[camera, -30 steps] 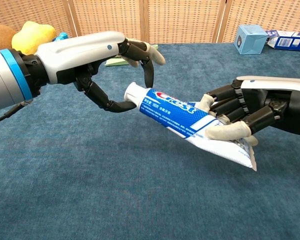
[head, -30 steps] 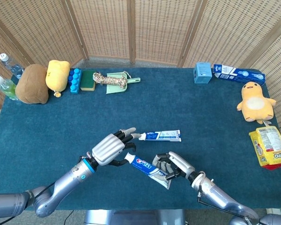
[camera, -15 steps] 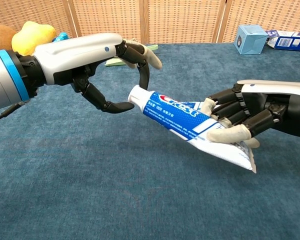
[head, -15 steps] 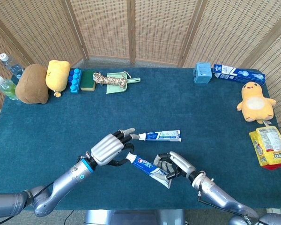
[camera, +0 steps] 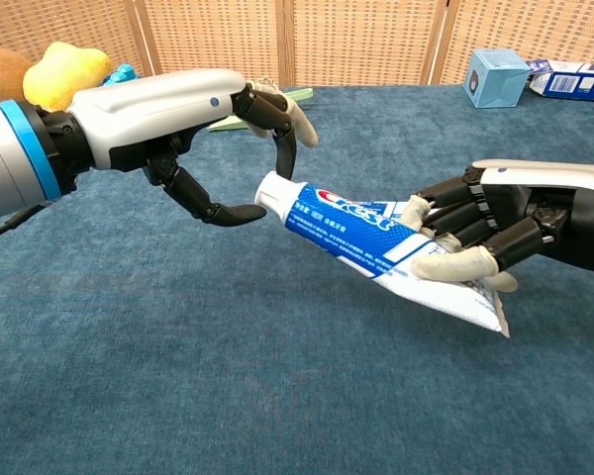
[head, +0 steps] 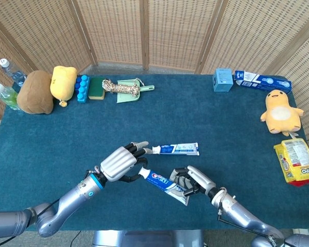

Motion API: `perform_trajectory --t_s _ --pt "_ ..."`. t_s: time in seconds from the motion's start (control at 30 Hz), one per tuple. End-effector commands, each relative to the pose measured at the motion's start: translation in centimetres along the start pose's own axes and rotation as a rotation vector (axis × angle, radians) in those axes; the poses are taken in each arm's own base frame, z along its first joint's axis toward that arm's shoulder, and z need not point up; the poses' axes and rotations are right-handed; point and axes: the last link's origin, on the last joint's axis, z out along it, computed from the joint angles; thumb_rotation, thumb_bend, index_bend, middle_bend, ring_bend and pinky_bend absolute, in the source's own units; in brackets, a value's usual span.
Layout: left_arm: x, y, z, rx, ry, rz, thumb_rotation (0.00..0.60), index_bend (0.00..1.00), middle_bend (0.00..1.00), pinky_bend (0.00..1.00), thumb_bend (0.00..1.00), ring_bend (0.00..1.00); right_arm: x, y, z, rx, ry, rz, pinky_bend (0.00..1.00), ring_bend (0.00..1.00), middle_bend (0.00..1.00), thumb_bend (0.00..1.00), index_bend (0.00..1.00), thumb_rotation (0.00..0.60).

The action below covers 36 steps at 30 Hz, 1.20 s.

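A blue and white toothpaste tube (camera: 346,224) (head: 162,181) hangs above the table between my two hands. My right hand (camera: 495,226) (head: 193,180) grips its flat crimped end, fingers behind it and the thumb over its near face. My left hand (camera: 203,114) (head: 121,162) pinches the white cap end, with a fingertip on top and the thumb tip underneath. A second toothpaste tube (head: 176,149) lies flat on the blue cloth just beyond the hands.
Along the back left stand two bottles (head: 5,87), a brown plush (head: 36,92), a yellow plush (head: 63,81), blue caps, a sponge, a rope bundle (head: 115,87) and a green dustpan. At the back right are a blue box (head: 222,80) and a toothpaste carton. A yellow duck plush (head: 280,110) and a snack packet (head: 297,162) lie at the right edge.
The held tube has shifted slightly right and down with my right hand. My left hand's finger and thumb have closed a little tighter on the cap end.
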Motion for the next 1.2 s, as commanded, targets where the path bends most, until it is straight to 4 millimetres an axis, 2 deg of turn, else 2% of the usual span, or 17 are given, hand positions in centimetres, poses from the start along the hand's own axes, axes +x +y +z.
perform_trajectory --t_s 0.03,0.3,0.67,1.0,1.2 --pt "0.0 -0.1 0.0 -0.001 -0.01 0.023 0.6 0.52 0.25 0.2 0.52 0.11 0.1 0.1 0.0 -0.006 0.002 -0.007 0.82 0.67 0.69 0.47 0.89 0.6" --pt "0.0 -0.1 -0.1 0.005 -0.029 0.045 0.6 0.53 0.25 0.2 0.55 0.11 0.2 0.3 -0.1 -0.017 0.013 -0.035 0.82 0.67 0.69 0.47 0.89 0.6" --pt "-0.1 0.5 0.0 -0.007 -0.037 0.038 0.6 0.53 0.24 0.2 0.55 0.11 0.1 0.3 0.2 -0.027 0.034 -0.122 0.82 0.67 0.69 0.47 0.89 0.6" --pt "-0.5 1.1 0.3 -0.011 -0.035 0.002 0.6 0.47 0.22 0.2 0.53 0.11 -0.3 -0.3 0.6 -0.021 0.045 -0.147 0.82 0.67 0.68 0.47 0.89 0.6" --pt "1.3 0.8 -0.1 0.002 0.045 -0.027 0.6 0.4 0.2 0.2 0.53 0.09 0.5 0.2 0.3 -0.041 0.082 -0.156 0.82 0.67 0.68 0.47 0.89 0.6"
